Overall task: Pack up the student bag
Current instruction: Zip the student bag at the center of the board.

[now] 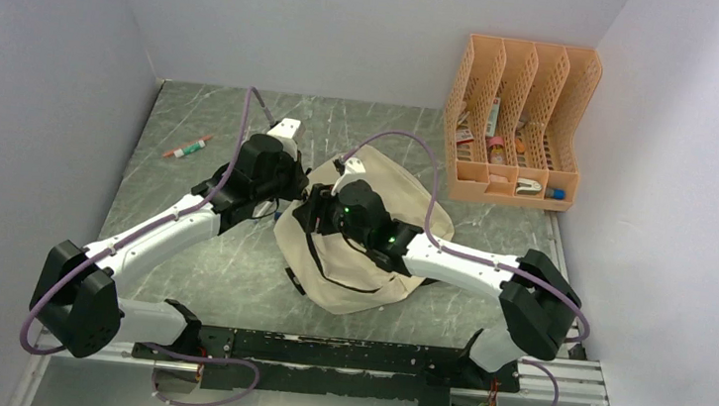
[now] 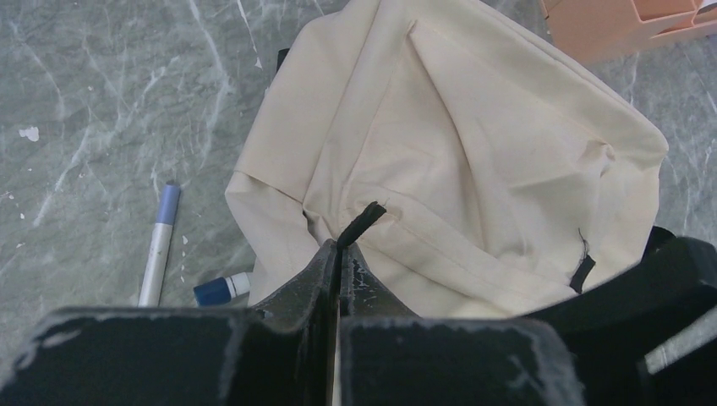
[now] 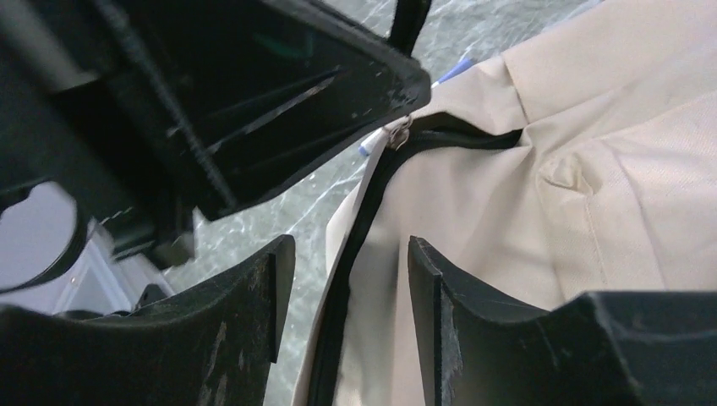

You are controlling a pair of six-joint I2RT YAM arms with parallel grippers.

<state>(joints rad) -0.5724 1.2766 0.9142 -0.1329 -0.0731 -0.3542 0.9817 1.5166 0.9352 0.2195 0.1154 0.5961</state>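
Note:
The student bag (image 1: 369, 269), cream fabric with black zippers, lies in the middle of the table. My left gripper (image 1: 293, 193) is at its upper left edge. In the left wrist view this gripper (image 2: 340, 247) is shut on a thin black pull tab (image 2: 365, 220) that sticks up from the bag (image 2: 473, 144). My right gripper (image 1: 320, 211) hovers just beside it. It stands open (image 3: 351, 254), with the bag's black zipper edge (image 3: 359, 228) and cream fabric (image 3: 558, 203) between its fingers, gripping nothing. The left gripper's body (image 3: 254, 93) fills the upper left of the right wrist view.
An orange perforated file organizer (image 1: 518, 119) with small items stands at the back right. A marker (image 1: 187, 149) lies at the back left. A blue-tipped pen (image 2: 159, 245) and a blue-capped item (image 2: 221, 288) lie on the table by the bag's left edge.

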